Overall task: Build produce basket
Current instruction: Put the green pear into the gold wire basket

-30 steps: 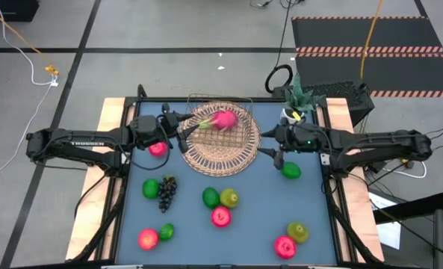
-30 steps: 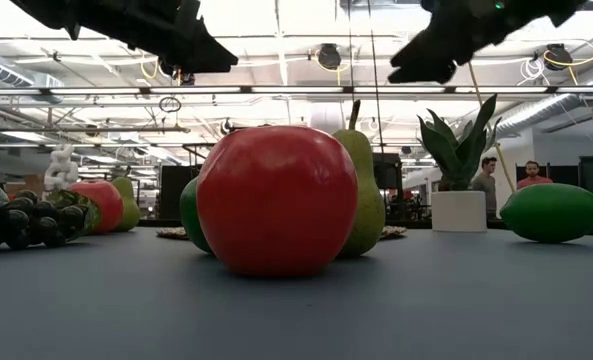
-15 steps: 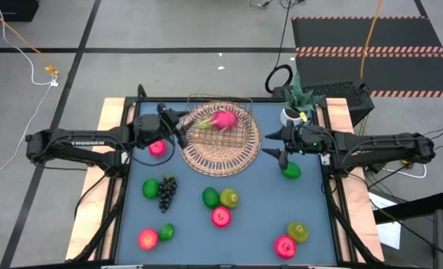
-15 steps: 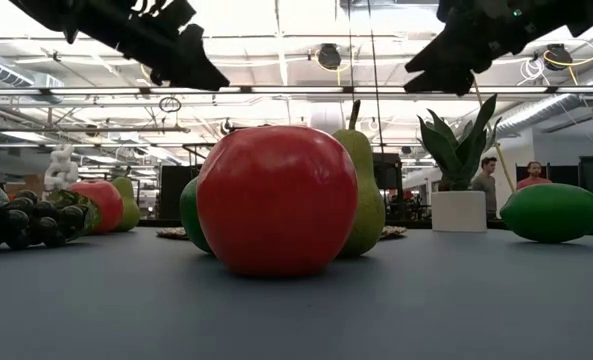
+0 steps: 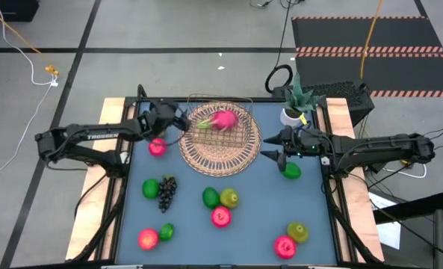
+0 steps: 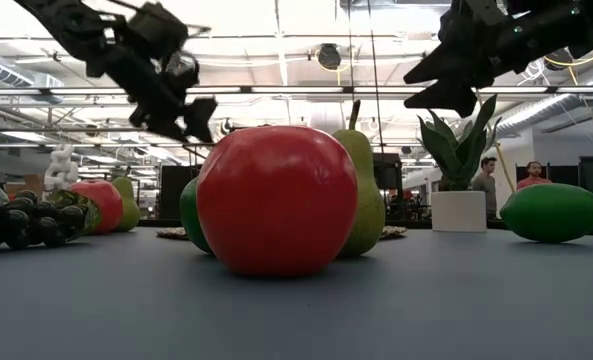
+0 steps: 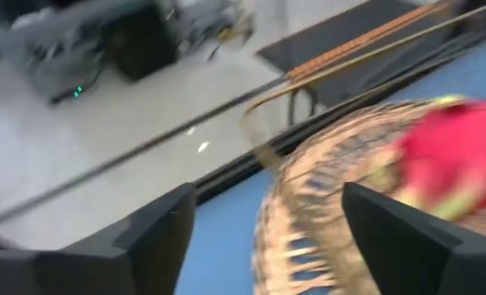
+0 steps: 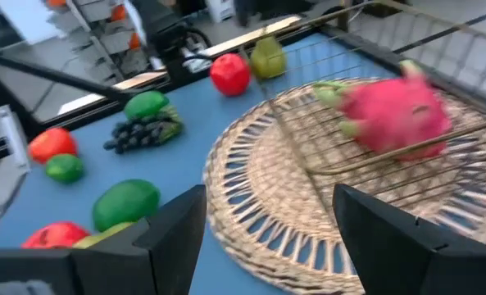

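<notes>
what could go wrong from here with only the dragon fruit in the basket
The dragon fruit lies alone inside the thin wire basket, so a nudge might roll it around. The left pincer, open and empty, hangs close to the basket rim; a sweep there could shift the basket. The right pincer hovers by the opposite rim near a green fruit, which it could knock toward the table edge.

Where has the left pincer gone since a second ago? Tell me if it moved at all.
Yes. In the high view the left pincer has drawn back off the woven mat, from over its left rim to just outside it, toward the table's far edge.
</notes>
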Available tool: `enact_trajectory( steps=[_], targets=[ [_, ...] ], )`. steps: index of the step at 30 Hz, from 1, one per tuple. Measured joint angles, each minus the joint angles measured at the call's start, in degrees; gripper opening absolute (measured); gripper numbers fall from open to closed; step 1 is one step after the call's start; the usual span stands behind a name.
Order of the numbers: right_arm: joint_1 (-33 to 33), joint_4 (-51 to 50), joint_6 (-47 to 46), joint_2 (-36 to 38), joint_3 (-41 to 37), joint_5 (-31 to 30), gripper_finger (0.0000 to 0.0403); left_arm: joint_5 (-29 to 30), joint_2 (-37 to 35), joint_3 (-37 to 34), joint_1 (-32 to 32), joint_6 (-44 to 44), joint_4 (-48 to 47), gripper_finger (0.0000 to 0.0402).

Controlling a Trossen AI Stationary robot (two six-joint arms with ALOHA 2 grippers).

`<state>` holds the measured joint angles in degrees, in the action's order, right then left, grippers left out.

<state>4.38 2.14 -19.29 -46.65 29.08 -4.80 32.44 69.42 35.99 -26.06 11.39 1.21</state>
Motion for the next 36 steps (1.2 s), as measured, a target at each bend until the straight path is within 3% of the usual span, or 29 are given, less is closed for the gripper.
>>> enact_trajectory(
  steps=[5,9,12,17,23,27,36],
  targets=[
    [-0.05,-0.49,0.07,0.0,0.0,4.15,0.0258,-2.16,-0.89,0.0,-5.09,6.07,-8.42,0.0374],
    [-0.04,-0.73,0.76,-0.02,0.0,4.89,0.0258,-2.28,-4.46,0.0,-6.81,9.07,-15.1,0.0374],
    [-0.04,-0.79,0.85,0.0,0.0,4.9,0.0258,-2.28,-7.21,0.02,-6.98,11.64,-20.49,0.0347],
    [-0.04,-0.66,0.9,0.0,0.0,4.9,0.0258,-2.39,-8.31,0.0,-5.73,16.31,-28.28,0.0258],
    [-0.04,-0.2,0.61,0.0,0.0,4.9,0.0258,-2.57,-7.94,0.0,-5.68,20.42,-31.25,0.0169],
    [-0.04,-0.25,0.5,0.0,0.0,4.9,0.0258,-4.36,-7.94,0.01,-5.68,21.97,-34.42,0.0148],
    [-0.02,-0.25,0.9,0.0,0.02,4.91,0.0258,-5.78,-7.92,0.01,-5.68,22.98,-37.5,0.0145]
  ],
)
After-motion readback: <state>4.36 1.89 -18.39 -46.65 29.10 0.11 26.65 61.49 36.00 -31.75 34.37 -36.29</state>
